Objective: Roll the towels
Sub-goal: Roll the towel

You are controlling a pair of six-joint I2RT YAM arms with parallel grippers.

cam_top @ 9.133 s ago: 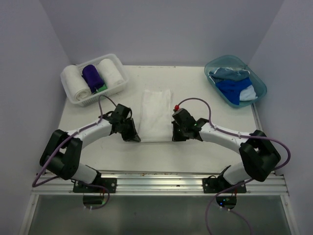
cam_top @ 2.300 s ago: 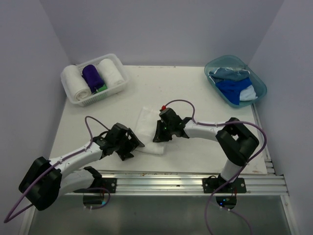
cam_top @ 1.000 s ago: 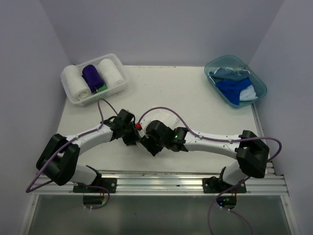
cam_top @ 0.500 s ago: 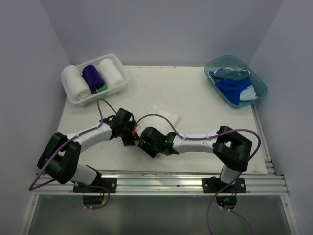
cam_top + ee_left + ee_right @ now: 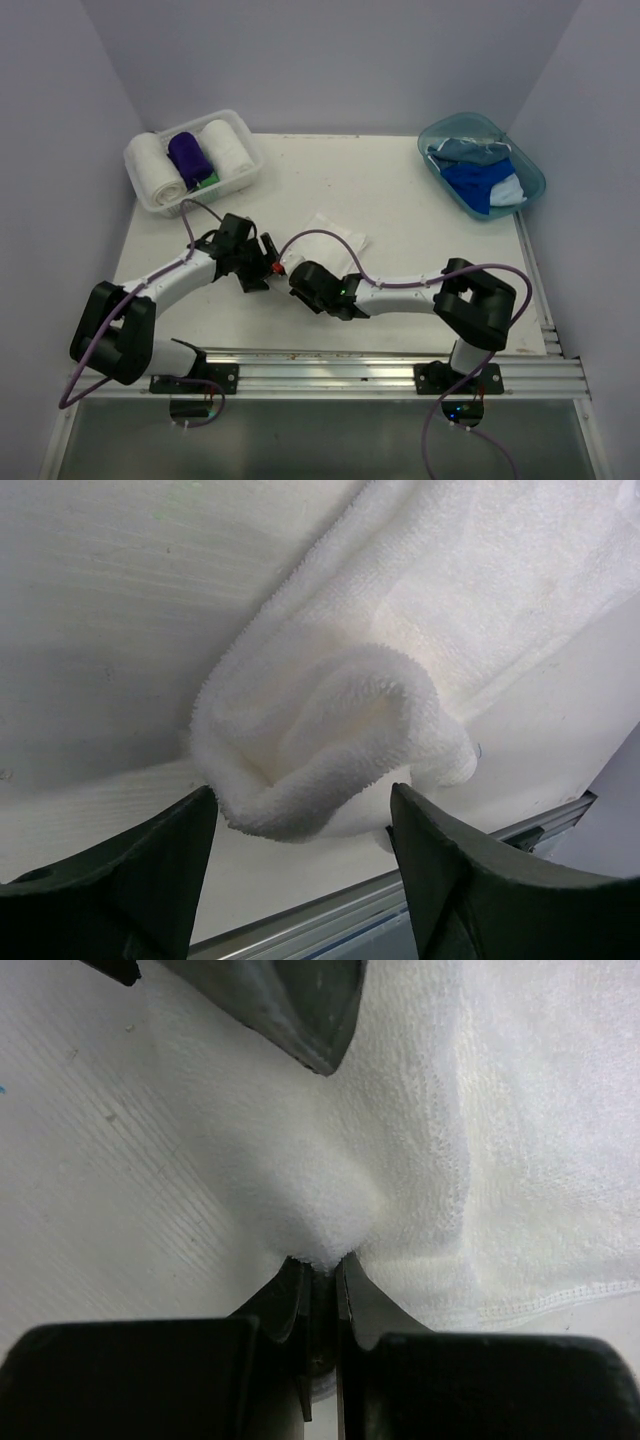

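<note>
The top external camera is fixed above and behind my arm bases. It looks down and forward over the whole counter [image 5: 420, 210] from a distance, with both bases at its bottom edge.

The left wrist camera rides on my left end effector [image 5: 300, 810] and looks out along its fingers. It sits very close to the white towel [image 5: 330, 720], and the counter's near rail [image 5: 300, 920] crosses the bottom of its view.

The right wrist camera rides on my right end effector [image 5: 318, 1260], equally close. It faces the left end effector, part of which shows at its top edge.

All three views share the white towel. The top view places it mid-counter.
</note>
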